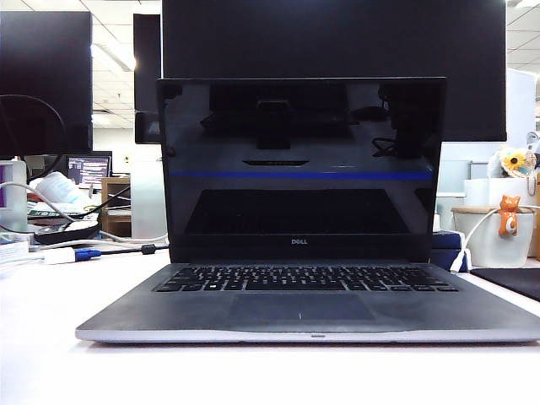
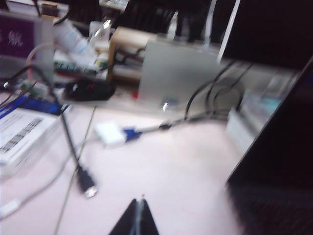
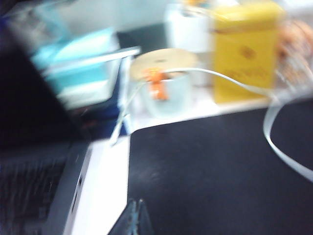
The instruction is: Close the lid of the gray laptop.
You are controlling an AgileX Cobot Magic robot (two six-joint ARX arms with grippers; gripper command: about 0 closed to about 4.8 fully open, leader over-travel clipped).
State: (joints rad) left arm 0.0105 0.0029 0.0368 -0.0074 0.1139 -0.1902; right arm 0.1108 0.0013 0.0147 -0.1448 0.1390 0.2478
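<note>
The laptop (image 1: 308, 308) sits square in the middle of the white counter (image 1: 51, 354), front edge at six o'clock. The lid (image 1: 302, 164) stands upright, black screen facing out. A big dark monitor (image 1: 333, 38) looms behind it at twelve o'clock.

Neither arm shows in the exterior view. The left claw (image 2: 138, 220) hovers over bare counter off the laptop's nine o'clock side, tips pressed together, holding nothing, touching nothing. A white adapter (image 2: 110, 133) and a loose black plug (image 2: 87, 183) lie ahead of it.

The right claw (image 3: 134, 218) hangs on the three o'clock side, above the edge of a black mat (image 3: 220, 171), tips likewise together and empty. A white cup (image 3: 166, 83) stands beyond.
</note>
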